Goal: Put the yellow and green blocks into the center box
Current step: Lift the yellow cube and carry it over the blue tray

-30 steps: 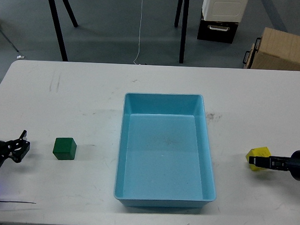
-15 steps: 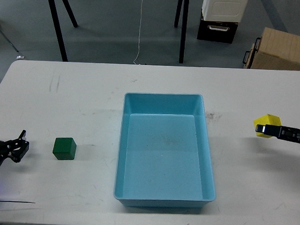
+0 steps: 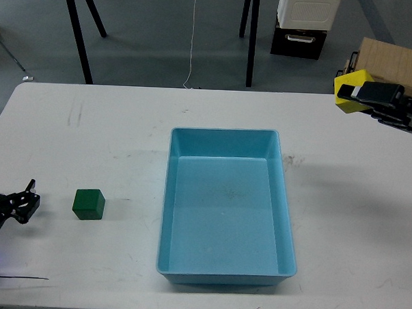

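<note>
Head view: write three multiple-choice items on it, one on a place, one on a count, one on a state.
1. Where is the green block?
A. On the table, left of the blue box
B. Inside the box
C. In the left gripper

2. How many blocks are in the box?
A. Two
B. One
C. None

3. What state is the yellow block in?
A. Resting on the table
B. Held up by the right gripper
C. Lying in the box

Answers: 1 A, it sits on the tabletop apart from the box. 2 C, the box floor is bare. 3 B, the fingers hold it above the table.

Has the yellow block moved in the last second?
Yes. The yellow block, held in the right claw, has risen off the table and now sits above the blue box's far-right corner level.
</note>
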`<state>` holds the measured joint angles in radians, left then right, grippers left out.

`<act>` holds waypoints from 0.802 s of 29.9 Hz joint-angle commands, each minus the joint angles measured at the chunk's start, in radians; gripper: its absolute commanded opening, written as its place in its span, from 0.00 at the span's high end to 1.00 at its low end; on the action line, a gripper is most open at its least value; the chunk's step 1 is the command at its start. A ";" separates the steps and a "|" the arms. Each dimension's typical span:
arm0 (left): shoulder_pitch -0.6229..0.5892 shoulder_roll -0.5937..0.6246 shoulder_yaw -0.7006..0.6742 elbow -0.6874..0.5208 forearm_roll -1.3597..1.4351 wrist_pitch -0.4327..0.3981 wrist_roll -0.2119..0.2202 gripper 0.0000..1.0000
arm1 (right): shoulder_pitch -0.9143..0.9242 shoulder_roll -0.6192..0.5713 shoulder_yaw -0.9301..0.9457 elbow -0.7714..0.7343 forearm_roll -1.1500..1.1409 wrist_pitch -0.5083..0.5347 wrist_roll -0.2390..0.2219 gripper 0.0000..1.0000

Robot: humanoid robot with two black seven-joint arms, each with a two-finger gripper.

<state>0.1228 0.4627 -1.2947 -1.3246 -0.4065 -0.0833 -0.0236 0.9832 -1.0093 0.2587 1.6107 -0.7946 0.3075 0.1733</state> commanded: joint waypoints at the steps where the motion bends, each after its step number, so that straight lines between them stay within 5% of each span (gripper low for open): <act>1: 0.001 0.005 -0.003 -0.002 0.000 0.002 -0.001 0.00 | 0.018 0.093 -0.084 -0.015 -0.018 0.004 0.000 0.77; 9: 0.006 0.007 -0.003 -0.004 0.000 0.000 -0.004 0.00 | 0.022 0.280 -0.177 -0.141 -0.060 0.002 -0.003 0.77; 18: 0.006 0.007 -0.003 -0.004 0.000 0.000 -0.002 0.00 | 0.025 0.363 -0.213 -0.204 -0.060 0.002 -0.008 0.73; 21: 0.006 0.007 -0.005 -0.004 0.000 0.000 -0.002 0.00 | 0.023 0.367 -0.213 -0.206 -0.057 -0.001 -0.009 0.64; 24: 0.006 0.007 -0.003 -0.004 -0.002 0.000 -0.001 0.00 | 0.025 0.367 -0.213 -0.210 -0.051 -0.021 -0.011 0.35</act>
<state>0.1291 0.4694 -1.2988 -1.3282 -0.4068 -0.0838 -0.0254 1.0069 -0.6431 0.0462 1.4043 -0.8510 0.3032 0.1635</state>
